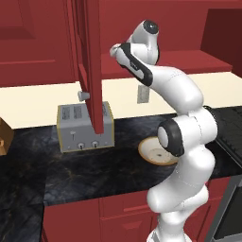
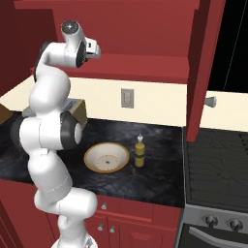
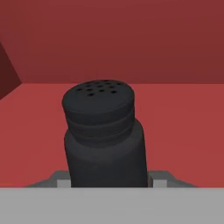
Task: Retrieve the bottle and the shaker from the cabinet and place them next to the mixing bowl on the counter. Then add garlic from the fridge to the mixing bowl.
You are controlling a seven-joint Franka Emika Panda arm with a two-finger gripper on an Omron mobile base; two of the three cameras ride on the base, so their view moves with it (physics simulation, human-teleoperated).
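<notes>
**Hand clamped on the shaker inside the cabinet**

In the hand view you see the shaker (image 3: pixel 104 138), an all-black cylinder with a ribbed, narrower cap pierced by small holes, upright on the cabinet's (image 3: pixel 112 39) red shelf. Your hand (image 3: pixel 107 183) is closed on its lower body. On the tabletop (image 2: pixel 160 181), the bottle (image 2: pixel 139 152) stands just beside the mixing bowl (image 2: pixel 106 158).

Shaker (image 3: pixel 104 135): base cut off by the grey band at the bottom of the hand view; contact with the red shelf hidden. Pincer finger tips: visible on either side of the shaker's body.
Mixing bowl (image 1: pixel 152 151): right part hidden behind the arm in the left base view.
Toaster (image 1: pixel 75 127): middle of its front crossed by the open cabinet door (image 1: pixel 92 66).
Bottle (image 2: pixel 139 154): label too small to read.
</notes>
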